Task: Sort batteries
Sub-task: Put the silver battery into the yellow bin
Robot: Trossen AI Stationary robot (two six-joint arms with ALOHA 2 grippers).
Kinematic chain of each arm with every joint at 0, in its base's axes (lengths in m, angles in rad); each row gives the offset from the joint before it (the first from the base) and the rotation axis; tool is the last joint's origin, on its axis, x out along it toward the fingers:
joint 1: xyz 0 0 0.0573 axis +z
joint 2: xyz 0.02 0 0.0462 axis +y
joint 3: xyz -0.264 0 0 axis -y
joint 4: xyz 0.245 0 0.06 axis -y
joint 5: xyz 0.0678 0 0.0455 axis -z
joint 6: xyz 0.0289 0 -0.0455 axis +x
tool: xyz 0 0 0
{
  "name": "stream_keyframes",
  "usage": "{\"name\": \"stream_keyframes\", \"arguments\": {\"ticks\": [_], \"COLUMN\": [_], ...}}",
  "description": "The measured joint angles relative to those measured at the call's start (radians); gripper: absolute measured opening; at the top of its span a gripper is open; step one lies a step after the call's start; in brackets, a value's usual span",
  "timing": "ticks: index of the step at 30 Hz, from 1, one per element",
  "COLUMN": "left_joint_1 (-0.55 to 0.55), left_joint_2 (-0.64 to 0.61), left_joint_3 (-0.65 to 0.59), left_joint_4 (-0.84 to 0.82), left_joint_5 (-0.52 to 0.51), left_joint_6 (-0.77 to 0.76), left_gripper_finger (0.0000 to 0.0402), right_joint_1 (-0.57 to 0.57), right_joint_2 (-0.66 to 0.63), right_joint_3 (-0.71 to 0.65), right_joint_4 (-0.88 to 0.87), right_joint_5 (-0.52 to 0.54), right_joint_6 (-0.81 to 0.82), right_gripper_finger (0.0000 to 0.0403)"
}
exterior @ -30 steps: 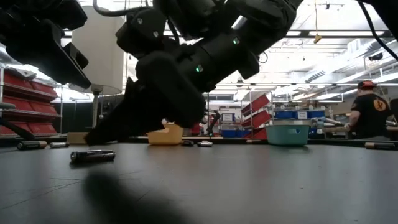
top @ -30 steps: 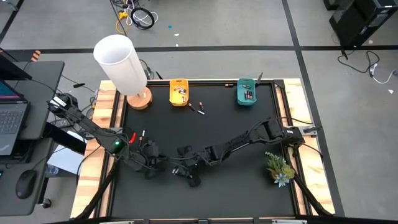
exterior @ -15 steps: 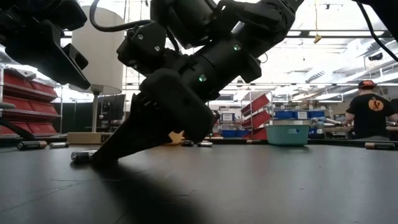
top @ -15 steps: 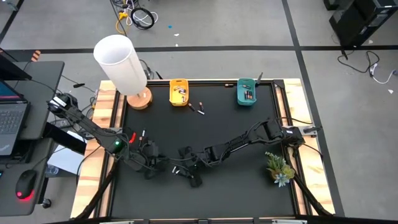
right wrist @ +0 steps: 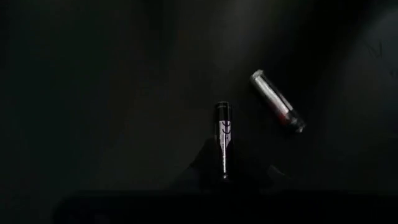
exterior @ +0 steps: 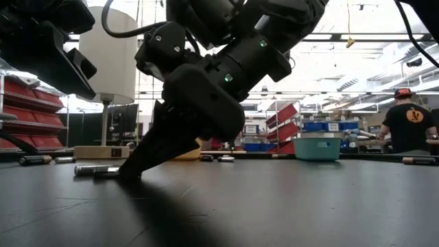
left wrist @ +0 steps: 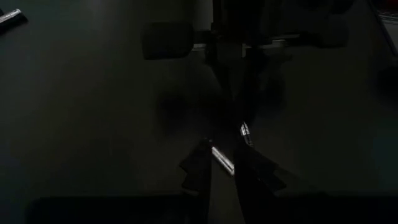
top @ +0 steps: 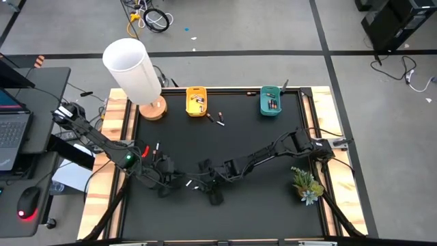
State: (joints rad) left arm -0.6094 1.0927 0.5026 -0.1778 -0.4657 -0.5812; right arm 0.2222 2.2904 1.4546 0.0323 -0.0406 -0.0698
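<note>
My right gripper (exterior: 130,171) is shut, its tips down on the black table (top: 259,157) near the front middle. A dark battery (right wrist: 224,140) lies flat just ahead of it, and a silver battery (right wrist: 277,109) lies beside that. Just to the left, my left gripper (left wrist: 222,171) hangs above the table, open and empty. At the far edge stand a yellow bin (top: 196,101) and a teal bin (top: 270,101), each with batteries inside. Two loose batteries (top: 216,117) lie between the bins. My left gripper holds nothing between its two fingers. The silver battery lies on the table. My right gripper's shut fingertips (exterior: 127,173) rest on the table at the dark battery's near end (right wrist: 225,174), slanting down from the table's right. The battery lies flat, in line with the fingers. Whether they pinch it I cannot tell.
A white lamp (top: 133,68) stands at the far left corner and a small plant (top: 307,184) at the right edge. More batteries lie by the left arm (top: 147,149) and along the far side (exterior: 34,160). A person (exterior: 408,127) stands in the room behind.
My right gripper has gone down from just above the table until its tips rest on the table at the dark battery's end, and it has tipped steeper.
</note>
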Motion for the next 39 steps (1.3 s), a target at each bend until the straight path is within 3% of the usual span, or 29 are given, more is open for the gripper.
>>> {"name": "stream_keyframes", "arguments": {"ticks": [16, 30, 39], "left_joint_1": [0.000, 0.000, 0.000], "left_joint_2": [0.000, 0.000, 0.000], "left_joint_3": [0.000, 0.000, 0.000], "left_joint_4": [-0.002, -0.002, -0.045], "left_joint_5": [0.008, 0.007, -0.138], "left_joint_6": [-0.026, -0.015, 0.027], "left_gripper_finger": [0.0072, 0.0072, 0.0072], "right_joint_1": [-0.055, -0.091, -0.200], "right_joint_2": [-0.106, -0.116, -0.116], "right_joint_3": [-0.011, 0.003, 0.027], "right_joint_4": [-0.182, -0.155, -0.139], "right_joint_5": [0.062, 0.049, 0.126], "right_joint_6": [0.009, -0.001, 0.022], "right_gripper_finger": [0.0021, 0.0021, 0.0021]}}
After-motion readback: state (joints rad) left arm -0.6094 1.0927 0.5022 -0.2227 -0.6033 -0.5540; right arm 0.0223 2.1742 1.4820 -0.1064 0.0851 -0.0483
